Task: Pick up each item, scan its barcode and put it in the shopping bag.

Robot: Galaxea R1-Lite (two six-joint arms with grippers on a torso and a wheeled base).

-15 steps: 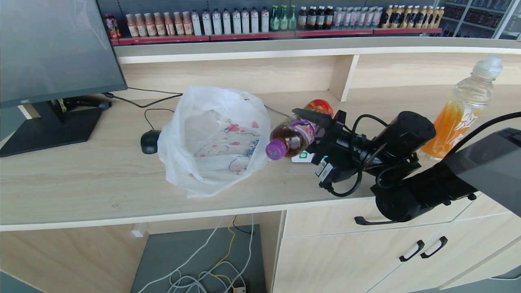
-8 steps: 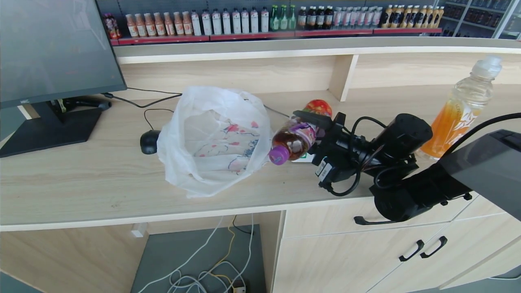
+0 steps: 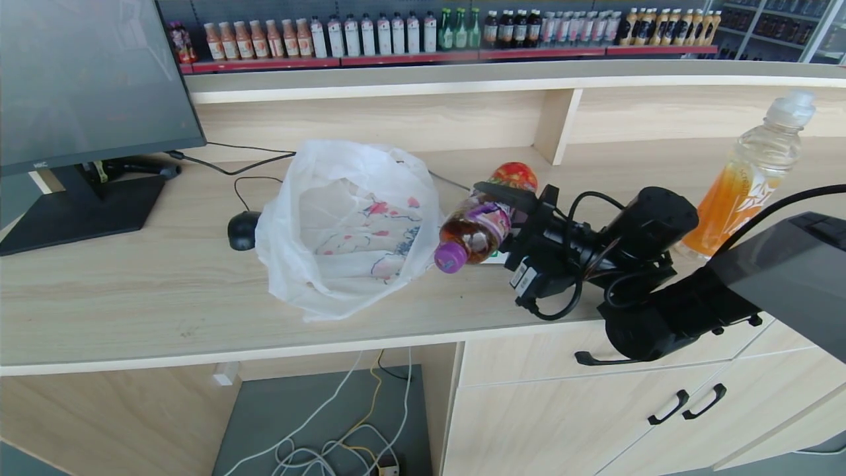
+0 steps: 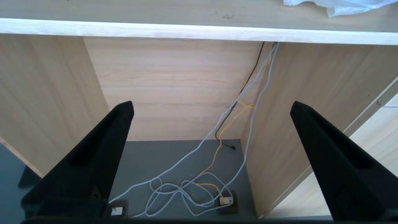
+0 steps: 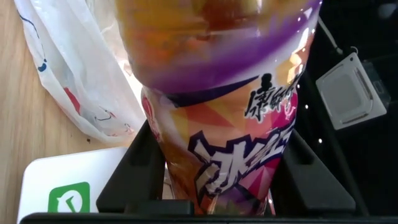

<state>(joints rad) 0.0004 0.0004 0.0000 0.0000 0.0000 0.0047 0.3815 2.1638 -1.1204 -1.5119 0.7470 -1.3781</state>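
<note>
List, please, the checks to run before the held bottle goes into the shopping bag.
1. Grip: right end effector shut on the purple-capped brown-tea plastic bottle: ok.
2. Mouth of the white plastic shopping bag open upward: ok.
3. Bottle over the bag's opening: not ok; its purple cap is outside the bag's right side.
4. Barcode scanned: cannot tell.
5. Left end effector open, in front of the wooden counter, out of the way: ok.
6. The upright orange-drink plastic bottle stands clear of the path to the bag: ok.
</note>
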